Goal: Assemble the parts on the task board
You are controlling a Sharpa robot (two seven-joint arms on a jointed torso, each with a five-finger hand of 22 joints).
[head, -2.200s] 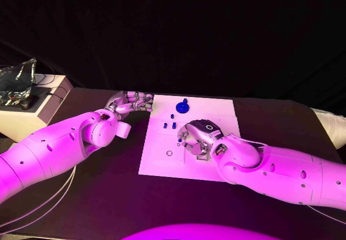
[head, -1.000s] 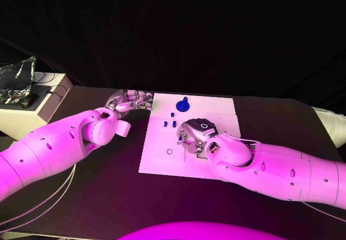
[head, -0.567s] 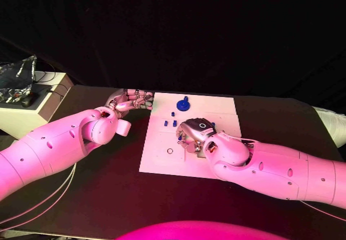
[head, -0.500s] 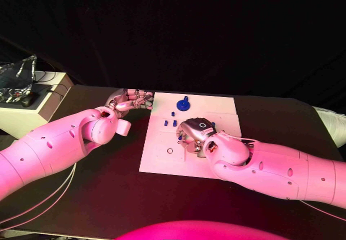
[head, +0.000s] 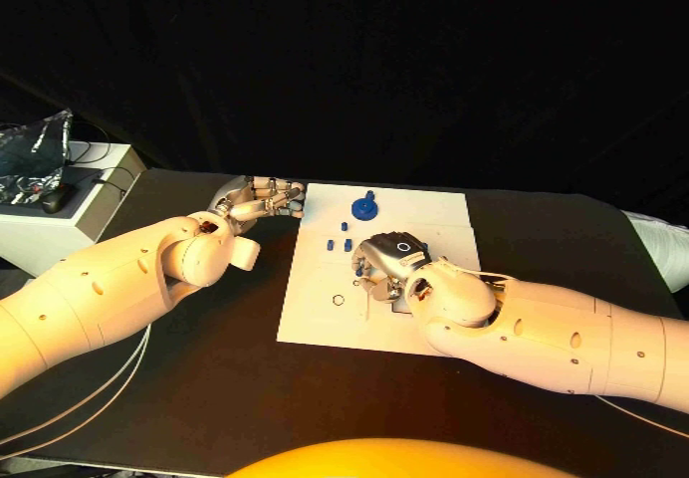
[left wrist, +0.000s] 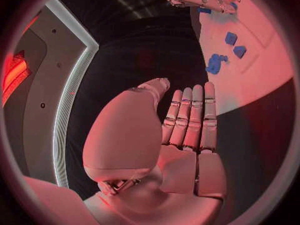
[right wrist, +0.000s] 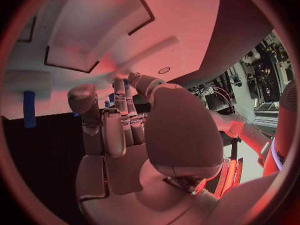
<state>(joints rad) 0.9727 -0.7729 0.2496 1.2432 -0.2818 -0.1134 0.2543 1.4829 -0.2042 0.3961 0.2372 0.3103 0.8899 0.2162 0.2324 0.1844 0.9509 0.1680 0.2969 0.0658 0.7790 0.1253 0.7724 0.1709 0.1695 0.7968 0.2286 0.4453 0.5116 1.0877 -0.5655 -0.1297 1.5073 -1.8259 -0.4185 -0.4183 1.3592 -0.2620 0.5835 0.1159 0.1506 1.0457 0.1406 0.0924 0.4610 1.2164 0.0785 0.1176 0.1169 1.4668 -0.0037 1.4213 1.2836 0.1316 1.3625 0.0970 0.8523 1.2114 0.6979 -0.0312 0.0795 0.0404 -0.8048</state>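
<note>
Currently the right hand (head: 385,261) hovers low over the middle of the white task board (head: 431,214), fingers curled downward; whether it holds anything cannot be told. Small blue parts (head: 341,244) lie just beside it, toward the board's left edge, and a larger blue part (head: 364,209) stands beyond them near the board's far edge. The left hand (head: 262,204) rests off the board's far left corner, fingers straight and together, holding nothing. Judging by position, the right hand is the nearer one.
</note>
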